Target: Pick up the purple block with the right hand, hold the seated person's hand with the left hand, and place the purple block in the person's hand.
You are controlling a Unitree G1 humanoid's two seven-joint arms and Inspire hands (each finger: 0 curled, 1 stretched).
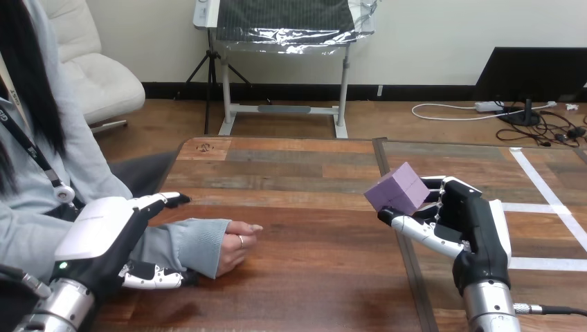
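The purple block [396,188] is lifted off the wooden table [297,173] at the right, pinched between the thumb and fingers of my right hand [465,223]. The person's hand [235,245] rests on the table left of centre, with its fingers loosely curled and its grey sleeve [187,243] behind it. My left hand [111,232] sits over that sleeve at the forearm. Its fingers [166,200] reach straight along the far side and its thumb [154,278] lies along the near side. I do not see it closed round the arm.
White tape lines [547,200] cross the table's right part. A dark seam [391,207] runs front to back just left of my right hand. Bare tabletop lies between the person's hand and the block.
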